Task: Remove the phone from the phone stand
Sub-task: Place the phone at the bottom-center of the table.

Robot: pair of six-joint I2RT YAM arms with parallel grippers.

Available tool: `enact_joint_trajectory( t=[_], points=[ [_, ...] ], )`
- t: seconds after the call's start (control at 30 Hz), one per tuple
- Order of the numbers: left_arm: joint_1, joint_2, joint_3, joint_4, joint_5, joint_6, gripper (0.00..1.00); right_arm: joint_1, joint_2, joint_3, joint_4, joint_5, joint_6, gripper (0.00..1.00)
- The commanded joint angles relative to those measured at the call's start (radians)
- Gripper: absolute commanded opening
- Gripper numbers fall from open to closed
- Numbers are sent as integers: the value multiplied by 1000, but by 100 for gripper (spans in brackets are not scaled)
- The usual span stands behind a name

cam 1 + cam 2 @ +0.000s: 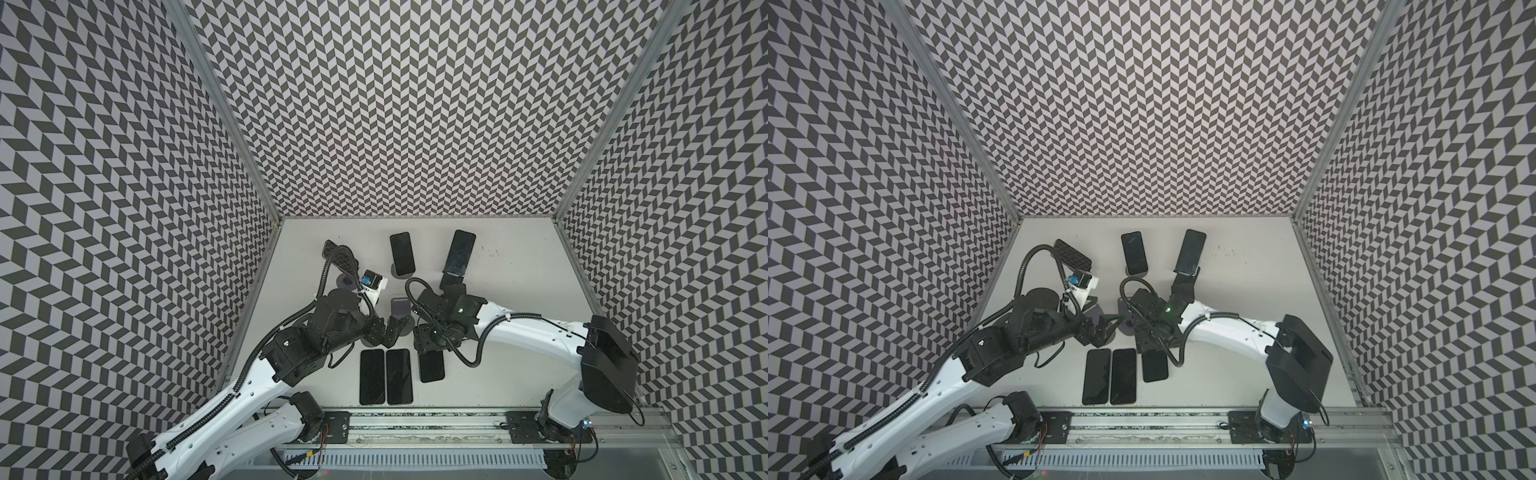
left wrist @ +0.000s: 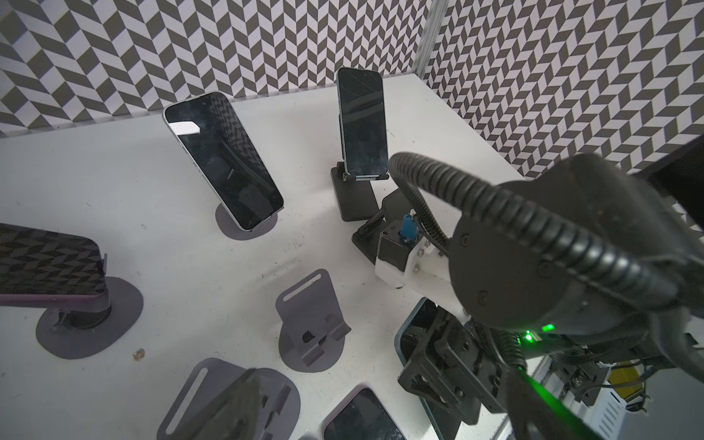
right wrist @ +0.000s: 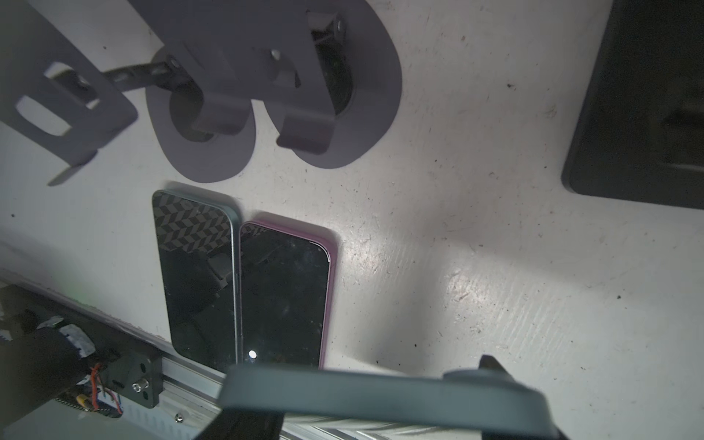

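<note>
My right claw [image 1: 429, 344] is gripping the phone [image 1: 432, 368], already off the phone stand [image 1: 400, 309], which is standing empty just beyond the claw. I am pointing my wrist down and holding the phone low beside two flat phones [image 1: 372, 376]. Next I am probably lowering it flat and releasing gently. My left claw [image 1: 383, 333] is gaping empty nearby; farther off, stood phones [image 1: 402, 253] are waiting.

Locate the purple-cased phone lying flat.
In a top view, the purple-cased phone lies flat near the front edge of the table, between a grey-edged phone on its left and the blue phone under the right end effector.
</note>
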Motion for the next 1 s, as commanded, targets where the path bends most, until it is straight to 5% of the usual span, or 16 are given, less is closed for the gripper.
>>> enact_joint_trajectory(
  t=[0.0, 0.23, 0.97],
  points=[
    [-3, -27, 17, -43, 6, -67, 100, 10, 15, 3, 48, -35, 15, 45],
    [-3, -36, 0, -132, 94, -137, 100, 15, 44, -17, 52, -68, 18, 45],
    [-3, -78, -128, -274, 328, -74, 99, 23, 104, -58, 67, -128, 56, 46]
  ],
)
